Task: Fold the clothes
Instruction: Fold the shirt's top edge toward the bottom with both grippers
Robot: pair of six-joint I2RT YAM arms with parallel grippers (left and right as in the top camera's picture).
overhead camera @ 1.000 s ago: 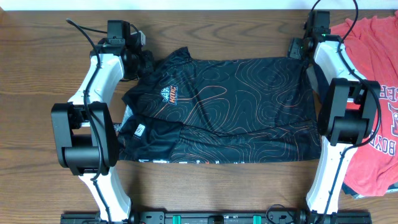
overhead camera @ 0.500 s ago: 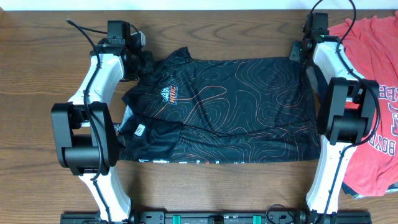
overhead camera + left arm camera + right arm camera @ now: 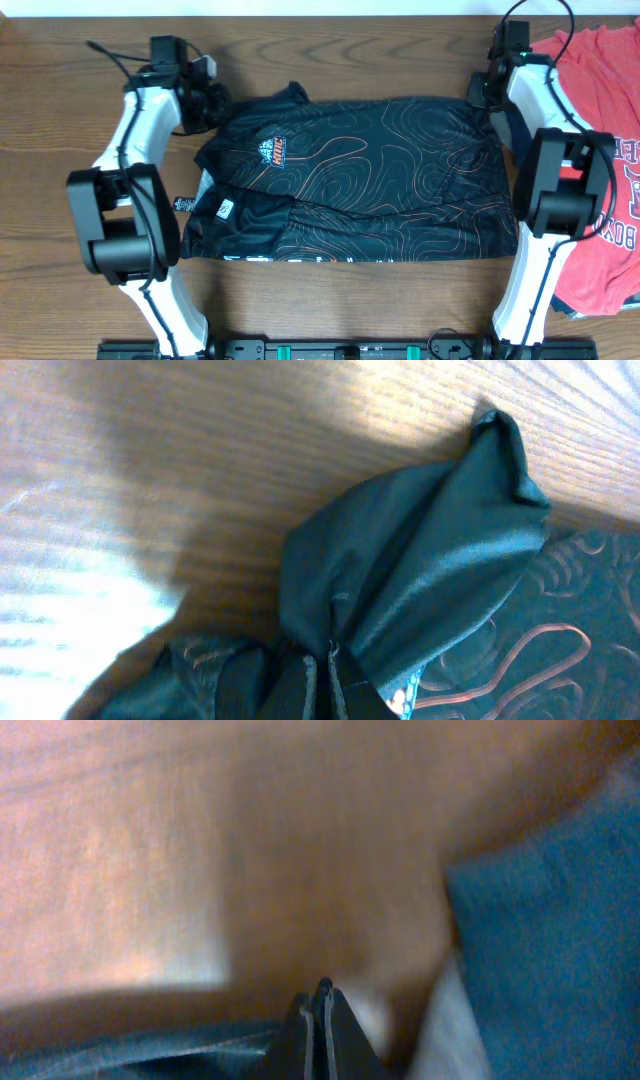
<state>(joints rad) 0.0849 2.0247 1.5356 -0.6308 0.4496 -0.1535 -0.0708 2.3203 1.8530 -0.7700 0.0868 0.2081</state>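
The black jersey (image 3: 380, 170) is lying spread flat on the wooden counter (image 3: 60, 60), showing an orange-and-white chest crest (image 3: 272, 152) too small to read, a small white tag (image 3: 225, 208) and unreadable white lettering (image 3: 300, 258) along its near hem. The left gripper (image 3: 324, 665) is pinching the jersey's bunched sleeve (image 3: 420, 550) at its far-left corner, while the right gripper (image 3: 318, 1005) is pressing together on thin cloth at its far-right corner. Just right of the jersey, the red T-shirt (image 3: 590, 60) is showing white letters beginning "BOY".
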